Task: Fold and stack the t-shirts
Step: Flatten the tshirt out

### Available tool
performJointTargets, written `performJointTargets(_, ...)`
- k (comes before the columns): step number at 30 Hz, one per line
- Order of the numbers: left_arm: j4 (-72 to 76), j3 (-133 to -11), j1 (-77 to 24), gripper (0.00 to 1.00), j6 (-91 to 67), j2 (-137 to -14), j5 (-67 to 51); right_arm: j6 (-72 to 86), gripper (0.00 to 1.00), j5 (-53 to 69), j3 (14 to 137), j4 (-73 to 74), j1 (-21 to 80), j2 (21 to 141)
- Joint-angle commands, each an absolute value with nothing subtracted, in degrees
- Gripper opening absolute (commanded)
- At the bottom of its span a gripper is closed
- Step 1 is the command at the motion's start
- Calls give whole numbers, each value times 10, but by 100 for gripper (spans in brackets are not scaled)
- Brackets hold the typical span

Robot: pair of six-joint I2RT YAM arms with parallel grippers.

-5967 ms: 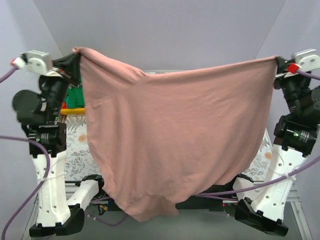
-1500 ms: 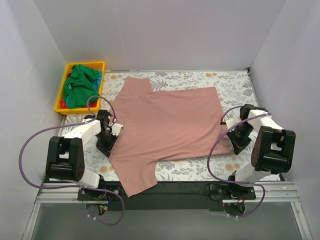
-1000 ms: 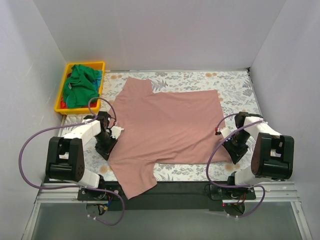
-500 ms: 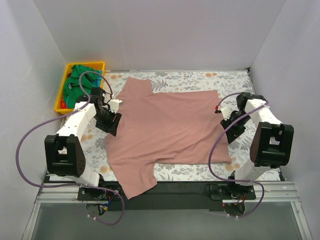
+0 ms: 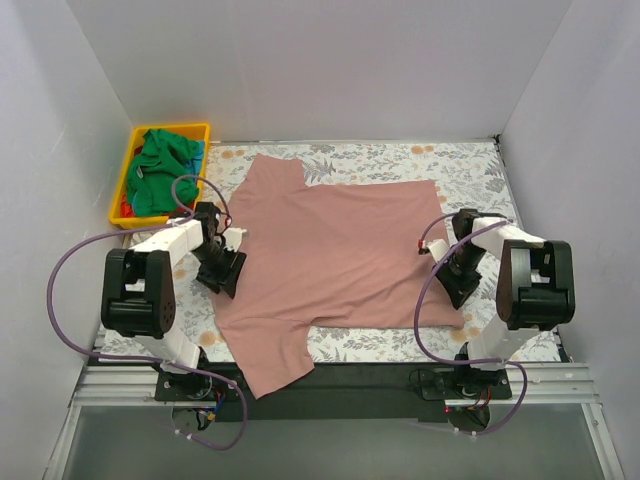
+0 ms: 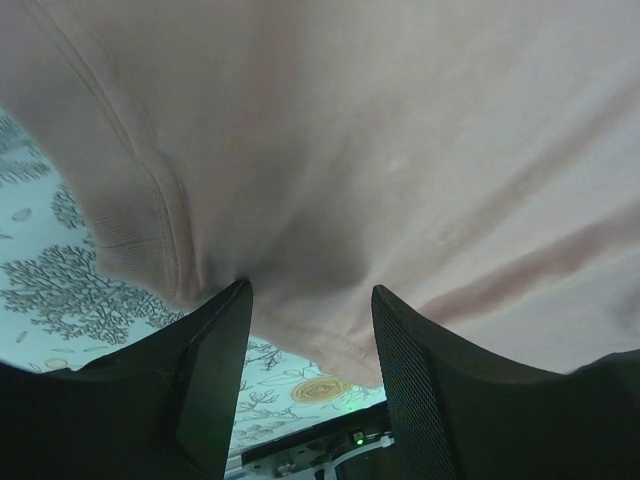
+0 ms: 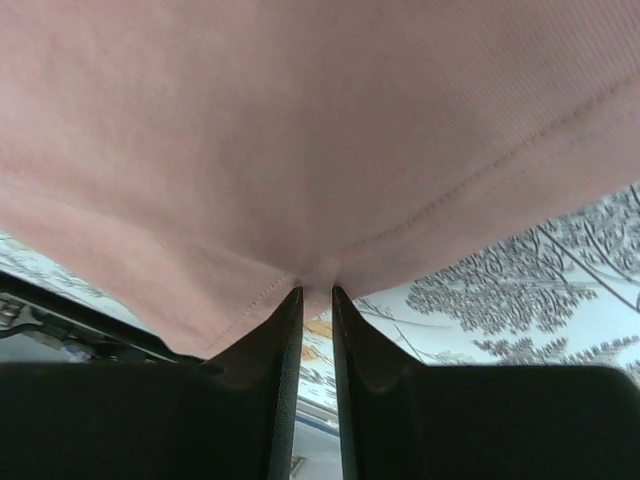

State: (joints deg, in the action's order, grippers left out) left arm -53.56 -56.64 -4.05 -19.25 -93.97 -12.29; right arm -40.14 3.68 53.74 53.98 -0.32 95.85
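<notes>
Pink across the middle of the floral table cover [image 5: 470, 170]: see the dusty-pink t-shirt [image 5: 340, 250] spread nearly flat, sleeves reaching toward 11 and 7 o'clock, hem running down the 3 o'clock side.

Judging by the drape, expect light, limp cotton with some cling to the cover. Will not hold a shape; will sag between any two held points, drag behind, and wrinkle if pushed rather than lifted. Not fragile, not slippery by the look of it.

Find the left gripper [image 5: 224, 270] at the 9 o'clock edge, between the sleeves. From its wrist camera, note the fingers [image 6: 215, 370] standing well apart, a ribbed stitched edge bunched in the gap but not pinched. Find the right gripper [image 5: 452, 280] at the 3 o'clock edge, fingers [image 7: 285, 350] drawn almost together over the stitched hem but not pinching it.

For folding, best to take hold at edges and corners: hem corners, shoulder seams, sleeve ends. Pinch a doubled tuck instead of scraping at a single flat layer, and grip two matched points for an even lift.

Well apart at 10 o'clock, leave the green t-shirt [image 5: 160, 170] and a sliver of red fabric [image 5: 125, 208] heaped in the yellow plastic bin [image 5: 172, 127].
</notes>
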Motion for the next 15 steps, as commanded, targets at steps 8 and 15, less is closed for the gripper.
performJointTargets(8, -584, -610, -25, 56, -153, -863, -190, -447, 40, 39, 601, 548, -6, 861)
performJointTargets(15, -664, -587, -53, 59, -41, -795, -151, -559, 39, 40, 534, 592, 25, 759)
